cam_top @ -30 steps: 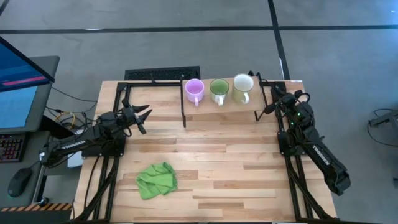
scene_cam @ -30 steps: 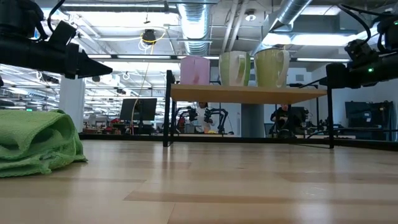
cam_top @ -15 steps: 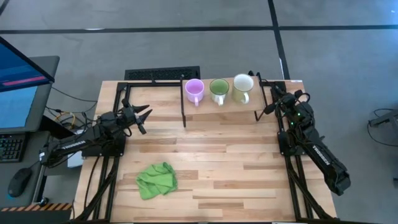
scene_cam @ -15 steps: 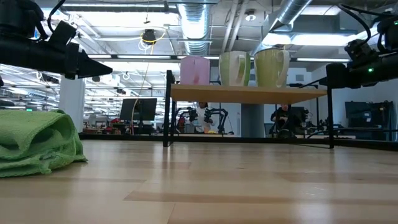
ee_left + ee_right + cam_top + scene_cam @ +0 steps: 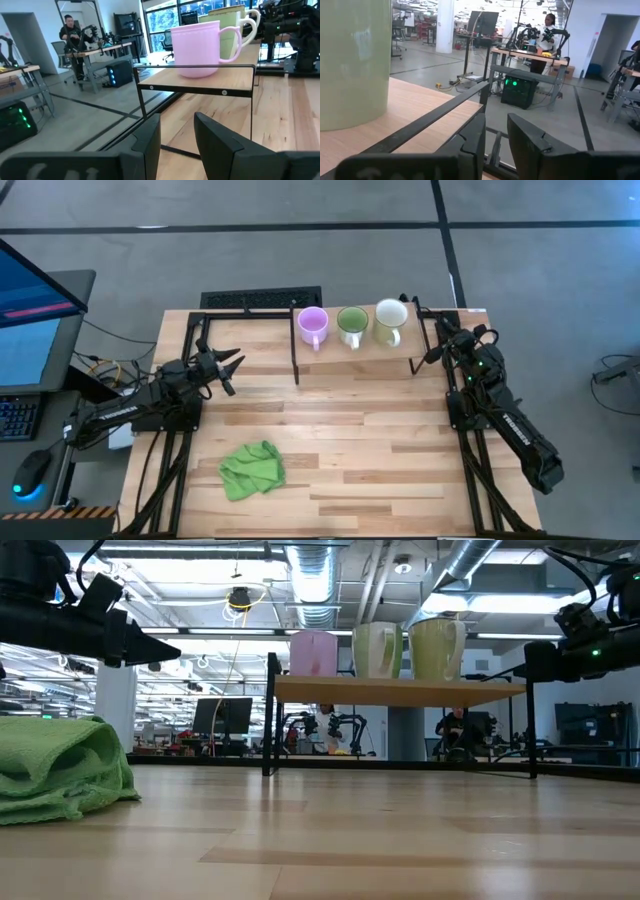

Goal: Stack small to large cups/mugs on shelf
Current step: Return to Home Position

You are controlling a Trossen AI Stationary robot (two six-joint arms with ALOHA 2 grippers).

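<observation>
Three mugs stand upright, side by side, on the top board of the shelf (image 5: 355, 350) at the table's far edge: a lilac mug (image 5: 313, 326) on the left, a green mug with a white handle (image 5: 352, 323) in the middle and a cream mug (image 5: 390, 320) on the right. My left gripper (image 5: 232, 365) hangs level over the table's left side, left of the shelf, open and with nothing between its fingers. At the shelf's right end, my right gripper (image 5: 440, 332) hangs level beside the cream mug (image 5: 352, 60), open and with nothing between its fingers.
A crumpled green cloth (image 5: 252, 469) lies on the table near its front left. The shelf stands on thin black legs (image 5: 268, 715), with open room beneath it. A monitor and keyboard stand beyond the table's left edge.
</observation>
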